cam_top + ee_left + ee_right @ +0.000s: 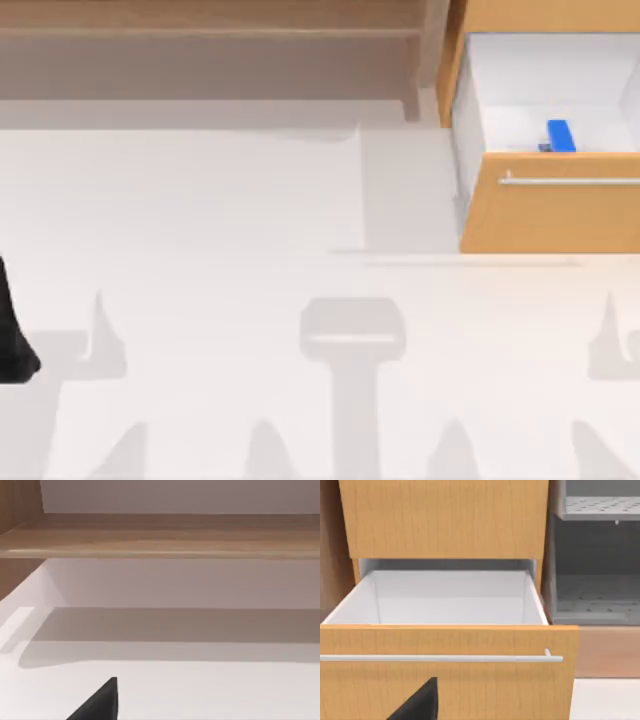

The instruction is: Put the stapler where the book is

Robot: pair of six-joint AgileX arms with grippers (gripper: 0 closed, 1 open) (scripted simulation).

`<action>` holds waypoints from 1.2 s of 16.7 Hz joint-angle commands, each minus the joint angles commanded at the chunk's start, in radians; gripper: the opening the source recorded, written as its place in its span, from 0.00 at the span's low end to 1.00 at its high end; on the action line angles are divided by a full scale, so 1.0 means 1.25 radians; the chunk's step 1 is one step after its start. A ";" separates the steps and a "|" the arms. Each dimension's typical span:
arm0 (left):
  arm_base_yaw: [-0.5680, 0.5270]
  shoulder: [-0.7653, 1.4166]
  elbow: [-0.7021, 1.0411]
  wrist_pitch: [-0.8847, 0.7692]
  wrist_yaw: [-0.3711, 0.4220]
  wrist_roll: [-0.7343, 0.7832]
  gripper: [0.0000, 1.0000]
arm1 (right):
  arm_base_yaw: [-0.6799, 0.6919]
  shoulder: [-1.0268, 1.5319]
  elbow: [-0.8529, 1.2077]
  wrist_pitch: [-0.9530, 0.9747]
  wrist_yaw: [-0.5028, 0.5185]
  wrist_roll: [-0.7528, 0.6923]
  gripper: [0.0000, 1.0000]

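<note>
The stapler (560, 135), a small bright blue block with a dark grey end, lies inside the open drawer (550, 215) at the back right, close behind the drawer's front panel. In the right wrist view the drawer's orange front (470, 690) and its white bar handle (440, 658) are close, and the panel hides the stapler. A dark part of my right gripper (420, 702) sits low in front of that panel. My left gripper (14, 345) is parked at the table's left edge, far from the drawer. The book is out of view.
A long wooden shelf (200, 25) runs along the back of the white table (250, 300), and it also faces the left wrist camera as the shelf board (160, 542). Grey rack shelves (600, 505) stand beside the drawer cabinet.
</note>
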 joint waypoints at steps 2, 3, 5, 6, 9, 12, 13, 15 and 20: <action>0.000 0.000 0.000 0.000 0.000 0.000 1.00 | 0.000 0.000 0.000 0.000 0.000 0.000 1.00; 0.000 0.000 0.000 0.000 0.000 0.000 1.00 | 0.001 0.007 0.006 -0.005 0.000 0.001 1.00; 0.000 0.000 0.000 0.000 0.000 0.000 1.00 | 0.004 0.044 0.039 -0.031 0.000 0.003 1.00; 0.000 0.000 0.000 0.000 0.000 0.000 1.00 | 0.007 0.076 0.069 -0.054 0.000 0.004 1.00; 0.000 0.000 0.000 0.000 0.000 0.000 1.00 | 0.016 0.214 0.197 -0.140 0.001 0.008 1.00; 0.000 0.000 0.000 0.000 0.000 0.000 1.00 | 0.026 0.415 0.386 -0.241 0.002 0.011 1.00; 0.000 0.000 0.000 0.000 0.000 0.000 1.00 | 0.030 0.493 0.456 -0.273 0.002 0.012 1.00; 0.000 0.000 0.000 0.000 0.000 0.000 1.00 | 0.036 0.654 0.595 -0.333 0.003 0.014 1.00; 0.000 0.000 0.000 0.000 0.000 0.000 1.00 | 0.052 0.960 0.861 -0.478 0.002 0.021 1.00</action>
